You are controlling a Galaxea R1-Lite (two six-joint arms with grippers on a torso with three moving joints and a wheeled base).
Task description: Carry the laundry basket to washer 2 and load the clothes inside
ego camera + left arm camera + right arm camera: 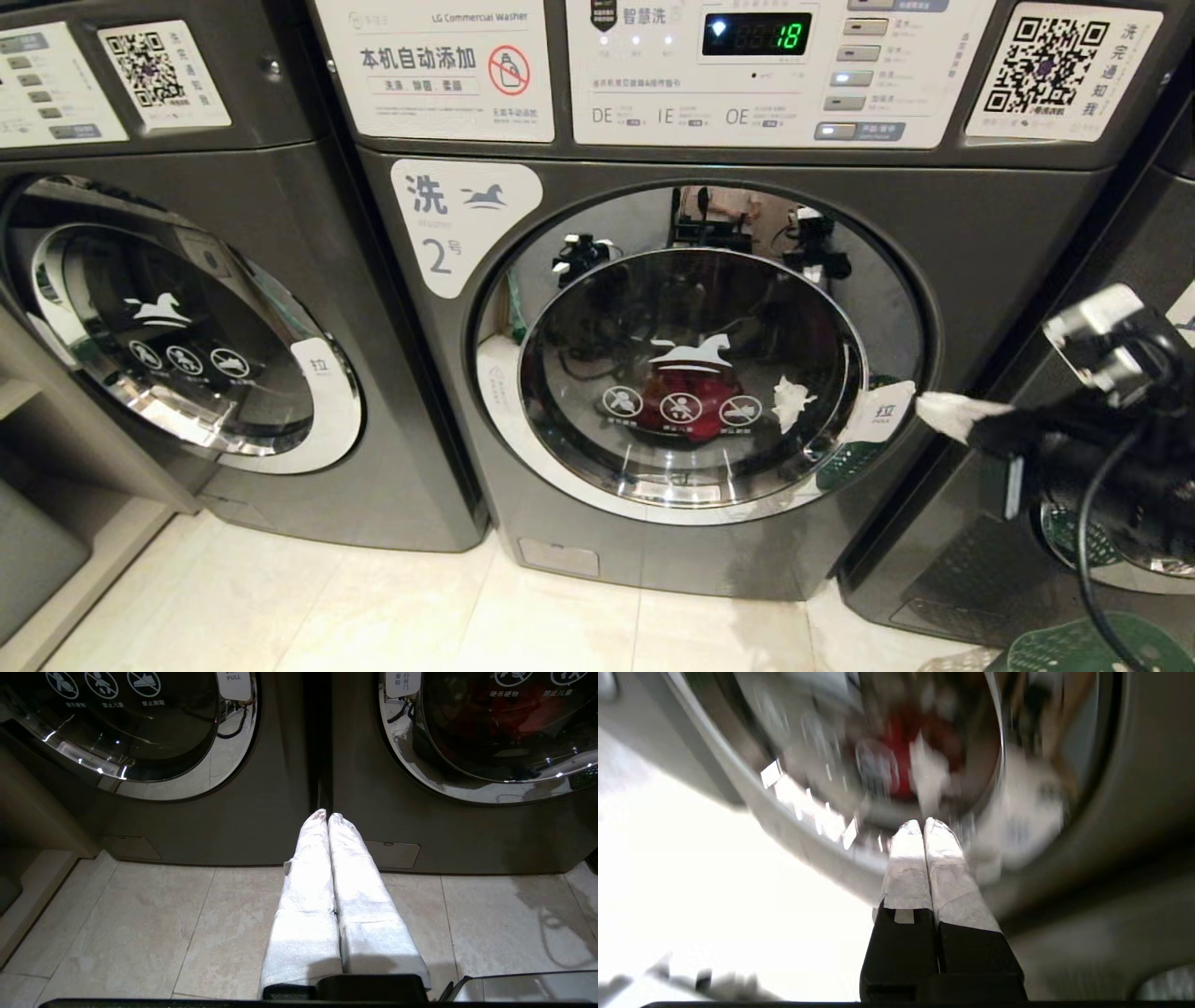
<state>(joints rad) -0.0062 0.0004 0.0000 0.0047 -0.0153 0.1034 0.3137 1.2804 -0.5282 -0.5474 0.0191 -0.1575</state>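
Washer 2 (980, 243) stands in the middle, dark grey, with a white label (457, 219) bearing a horse and a 2. Its chrome-ringed glass door (691, 373) is closed. Through the glass I see red clothes (686, 397), also in the left wrist view (514, 718) and the right wrist view (901, 760). My right gripper (922, 407) (923, 823) is shut and empty, its white-wrapped tips just right of the door's pull tab (882, 411). A corner of the green laundry basket (1083, 649) shows on the floor at lower right. My left gripper (327, 814) is shut and empty, low over the floor.
A like grey washer (168, 327) with a closed door stands to the left, another (943, 560) to the right behind my right arm. A low shelf unit (56, 523) sits at the far left. Pale floor tiles (373, 607) lie before the machines.
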